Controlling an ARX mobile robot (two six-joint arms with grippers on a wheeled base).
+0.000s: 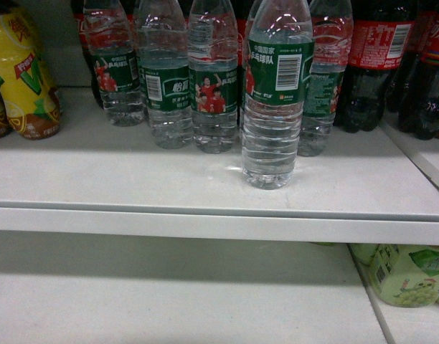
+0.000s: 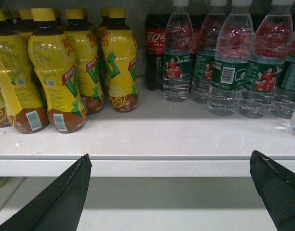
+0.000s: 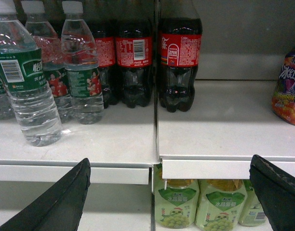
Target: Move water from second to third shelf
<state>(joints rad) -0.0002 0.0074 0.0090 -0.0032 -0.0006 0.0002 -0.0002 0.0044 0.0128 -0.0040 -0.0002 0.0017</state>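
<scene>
The water (image 1: 277,93) stands upright on the upper shelf (image 1: 205,190), forward of the other bottles and nearest that shelf's front edge, its barcode facing out. Behind it a row of 4 more water bottles (image 1: 212,79) with the same green labels runs along the back of the shelf. Cola bottles (image 1: 377,64) with red labels fill the back right corner, and yellow tea bottles (image 1: 22,72) stand at the left edge. The lower shelf (image 1: 169,294) is bare at its left and middle; pale green drink bottles (image 1: 409,276) sit at its right side. Neither gripper shows in the head view. In the left wrist view the left gripper (image 2: 171,192) is spread wide, its 2 dark fingers (image 2: 60,202) at the bottom corners, holding nothing, just in front of the upper shelf's front edge, with the tea bottles up left and the water row up right. In the right wrist view the right gripper (image 3: 171,192) is likewise spread wide and holding nothing, before the seam between 2 shelf boards; the water stands at the far left near the front edge, the cola behind, and an orange and purple packet (image 3: 288,89) at the right edge.
</scene>
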